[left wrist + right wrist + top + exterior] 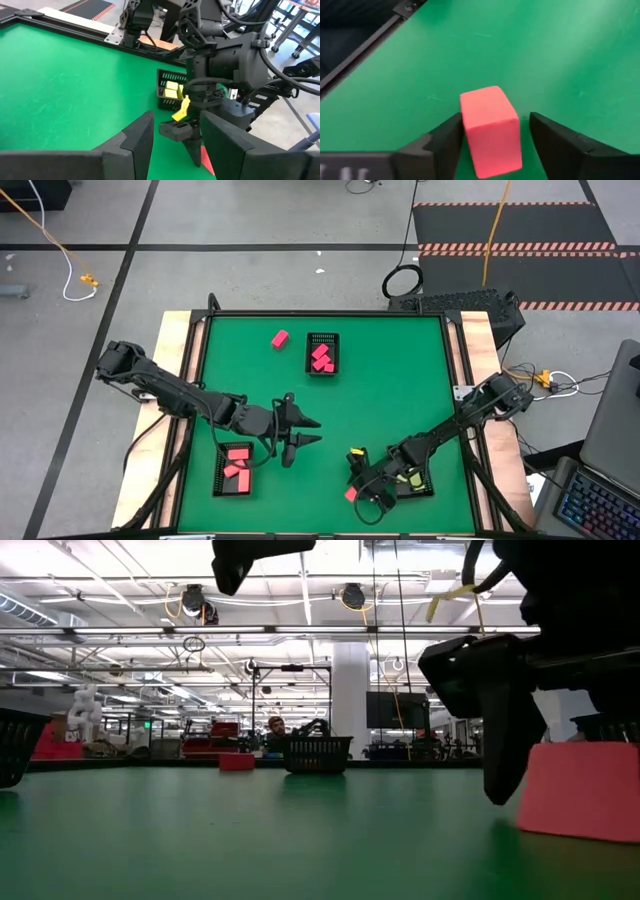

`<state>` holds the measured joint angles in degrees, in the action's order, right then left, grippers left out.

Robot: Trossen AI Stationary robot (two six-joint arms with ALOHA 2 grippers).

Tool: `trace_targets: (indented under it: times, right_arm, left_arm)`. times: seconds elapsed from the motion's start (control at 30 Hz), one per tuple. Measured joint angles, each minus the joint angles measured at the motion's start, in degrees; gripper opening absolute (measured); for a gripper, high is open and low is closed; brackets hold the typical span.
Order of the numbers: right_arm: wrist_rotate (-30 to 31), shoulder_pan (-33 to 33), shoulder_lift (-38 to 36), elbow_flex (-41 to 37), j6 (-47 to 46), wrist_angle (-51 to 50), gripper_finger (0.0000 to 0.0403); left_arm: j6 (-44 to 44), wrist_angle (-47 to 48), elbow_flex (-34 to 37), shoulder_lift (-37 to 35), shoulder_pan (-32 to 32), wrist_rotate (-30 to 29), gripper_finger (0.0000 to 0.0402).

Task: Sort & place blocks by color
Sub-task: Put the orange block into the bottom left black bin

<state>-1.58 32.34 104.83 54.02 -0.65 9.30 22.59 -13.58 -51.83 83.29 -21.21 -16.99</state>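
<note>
From above, the right hand is low at the near edge of the green desk, directly over a coral-red block, with the tray of yellow-green blocks just beside it. The left hand hangs fingers apart beside the near-left tray, which holds coral-red blocks. That tray is where this block likely belongs, and the right arm is plainly the nearer to the block. A far tray holds magenta-pink blocks, and one loose magenta-pink block lies beside it.

At desk level, the coral-red block rests on the desk with a dark finger just beside it.

The left wrist view shows the right arm's gripper pointing down, the yellow-green tray behind it.

The right wrist view settles the relation: the block lies between the spread fingers, its long axis running forward along them. One finger touches or nearly touches it; the other shows a clear gap, so it is not yet clamped.
</note>
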Motion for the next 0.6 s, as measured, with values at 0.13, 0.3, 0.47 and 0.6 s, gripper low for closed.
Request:
trace_targets:
  times: [0.13, 0.3, 0.47, 0.6]
  right_arm:
    - [0.0, 0.0, -0.2, 0.0, 1.2, 0.8, 0.0164]
    - [0.0, 0.0, -0.4, 0.0, 1.8, 0.8, 0.0119]
    - [1.0, -0.3, -2.4, 0.0, 2.9, 3.1, 0.0119]
    - [5.0, -2.2, -4.7, 0.0, 4.9, 5.5, 0.0119]
  left_arm:
    - [-0.4, 0.0, 0.0, 0.0, -0.2, 0.0, 0.0163]
    - [-0.4, 0.0, 0.0, 0.0, -0.4, 0.0, 0.0163]
    - [-3.2, -0.3, 0.0, 0.0, -1.7, 0.4, 0.0163]
    - [-11.1, -2.4, 0.0, 0.0, -3.4, -0.2, 0.0163]
